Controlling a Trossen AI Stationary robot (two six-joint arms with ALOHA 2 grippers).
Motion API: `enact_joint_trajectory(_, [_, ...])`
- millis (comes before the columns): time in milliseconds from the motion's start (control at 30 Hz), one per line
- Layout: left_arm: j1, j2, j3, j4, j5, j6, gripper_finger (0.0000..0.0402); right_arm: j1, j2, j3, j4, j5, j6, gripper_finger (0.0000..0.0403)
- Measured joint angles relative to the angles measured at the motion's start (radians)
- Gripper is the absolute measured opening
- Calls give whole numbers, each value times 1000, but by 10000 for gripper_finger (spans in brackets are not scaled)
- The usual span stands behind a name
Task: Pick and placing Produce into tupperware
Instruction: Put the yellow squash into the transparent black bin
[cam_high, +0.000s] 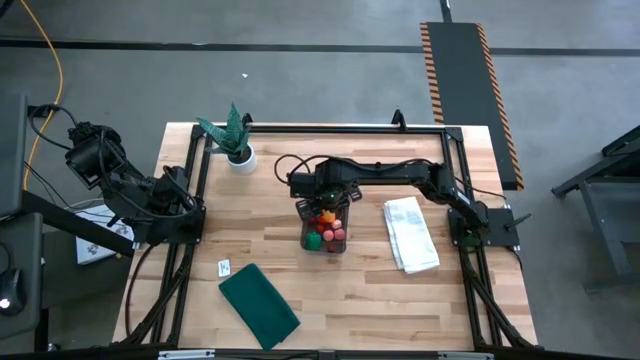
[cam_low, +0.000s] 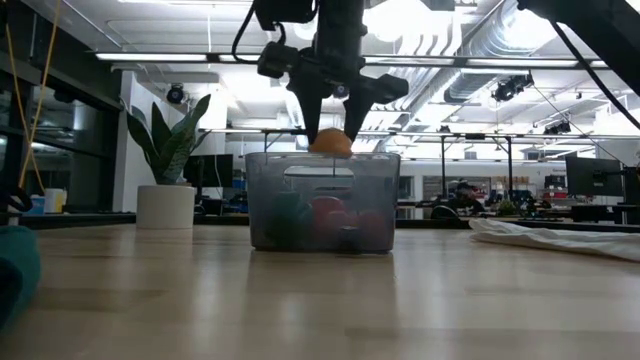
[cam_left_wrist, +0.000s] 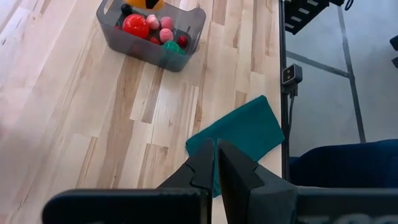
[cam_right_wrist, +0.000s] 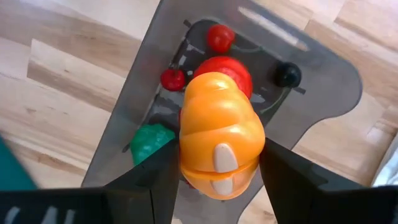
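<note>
Tupperware (cam_high: 322, 238) sits below the right end effector (cam_right_wrist: 217, 171) pinching the orange piece (cam_right_wrist: 219, 134); lower centrally before releasing.

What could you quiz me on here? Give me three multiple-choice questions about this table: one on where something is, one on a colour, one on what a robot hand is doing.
1. Where is the potted plant relative to the tupperware?
A. Inside it
B. Toward the far-left part of the table
C. On the white cloth

2. What colour is the piece above the tupperware?
A. Orange
B. Blue
C. Purple

3. What is the right end effector doing?
A. Resting open on the table
B. Folding the dark green cloth
C. Gripping the orange piece

Answers: 1 B, the high view shows it near the far-left corner. 2 A, the right wrist view shows orange. 3 C, its fingers flank that piece.
</note>
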Motion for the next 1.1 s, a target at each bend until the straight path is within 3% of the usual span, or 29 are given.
enact_joint_trajectory(600, [0, 0, 0, 0, 0, 0, 10, 16, 1, 0, -14, 80, -9, 186])
enact_joint_trajectory(1100, [0, -1, 0, -8, -5, 9, 10, 26, 71, 1, 8, 15, 3, 186])
